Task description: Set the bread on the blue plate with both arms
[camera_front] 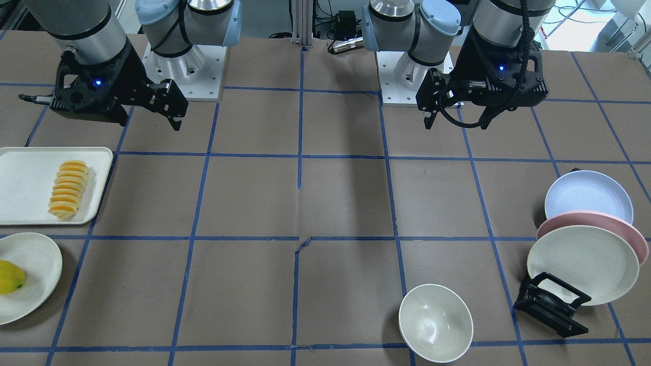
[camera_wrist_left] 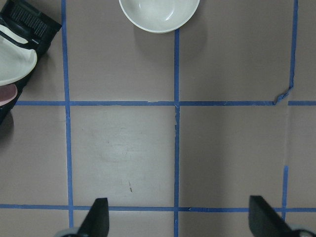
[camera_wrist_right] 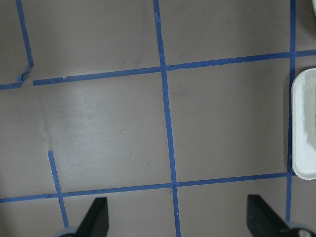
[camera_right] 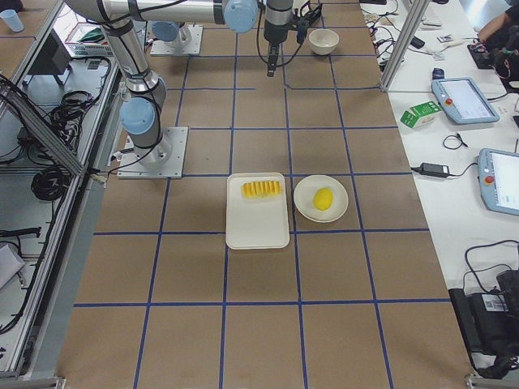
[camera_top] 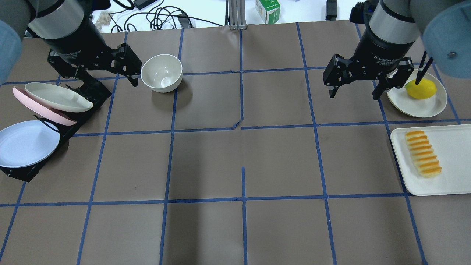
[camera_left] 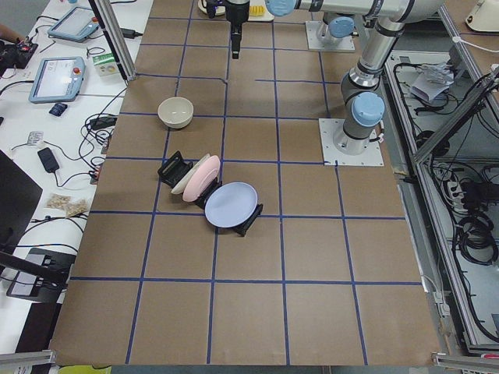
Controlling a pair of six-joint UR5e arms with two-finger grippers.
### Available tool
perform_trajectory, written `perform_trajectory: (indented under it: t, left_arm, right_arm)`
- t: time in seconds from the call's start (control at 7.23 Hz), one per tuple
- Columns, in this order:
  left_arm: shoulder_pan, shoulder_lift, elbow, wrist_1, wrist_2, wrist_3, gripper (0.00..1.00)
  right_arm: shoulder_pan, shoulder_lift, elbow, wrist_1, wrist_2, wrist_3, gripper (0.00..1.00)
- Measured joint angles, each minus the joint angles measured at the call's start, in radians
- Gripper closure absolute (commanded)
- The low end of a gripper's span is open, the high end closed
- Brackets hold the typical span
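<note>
The bread [camera_front: 67, 189] lies on a white tray [camera_front: 25, 173], at the right edge of the overhead view [camera_top: 423, 153]. The blue plate [camera_top: 25, 143] leans in a black dish rack [camera_top: 90, 92] at the far left; in the front view the plate [camera_front: 587, 195] is at the right. My left gripper [camera_top: 110, 79] hangs open and empty above the rack and bowl. My right gripper [camera_top: 354, 95] hangs open and empty, left of the lemon's plate and above the table. The wrist views show both sets of fingers spread, left [camera_wrist_left: 178, 217] and right [camera_wrist_right: 177, 217].
A pink plate [camera_top: 22, 97] and a cream plate [camera_top: 59, 97] stand in the same rack. A white bowl [camera_top: 162, 72] sits beside the left gripper. A yellow lemon [camera_top: 420, 89] lies on a cream plate [camera_top: 430, 106] beyond the tray [camera_top: 452, 154].
</note>
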Motion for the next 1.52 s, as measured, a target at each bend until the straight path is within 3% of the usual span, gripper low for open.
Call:
perform_trajectory:
  t: [0.69, 1.24, 1.52]
  left_arm:
    - [0.028, 0.013, -0.006, 0.001, 0.009, 0.001, 0.0]
    - [0.481, 0.013, -0.036, 0.0, 0.052, 0.002, 0.0]
    - [0.683, -0.051, -0.069, 0.105, 0.108, 0.004, 0.0]
  right_arm:
    - [-0.011, 0.006, 0.011, 0.0, -0.016, -0.003, 0.0]
    - [-0.158, 0.009, 0.06, -0.012, -0.042, -0.131, 0.0]
    - [-0.303, 0.011, 0.111, -0.07, -0.083, -0.307, 0.0]
